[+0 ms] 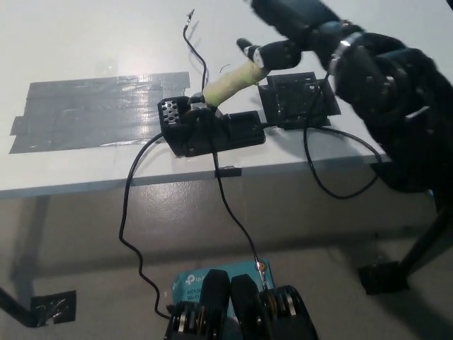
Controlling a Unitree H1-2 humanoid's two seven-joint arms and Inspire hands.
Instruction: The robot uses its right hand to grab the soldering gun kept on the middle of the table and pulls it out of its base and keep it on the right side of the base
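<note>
Soldering gun [228,83] sits in its black base [211,129] near the middle of the table [85,42], its pale wrapped handle slanting up and away from the socket toward the far right. That slant is what matters: the handle's free end points almost straight at my right hand [297,32], which hangs over that tip and hides it, with one finger [265,52] touching or nearly touching it. My fingers look loosely apart and hold nothing, though blur keeps me from being sure how far they spread. My left hand is out of sight, so the right is the only one placed for this. I judge the grasp should close around the handle across its length, then draw back along that same slant, toward the square black patch [297,99] right of the base.
</note>
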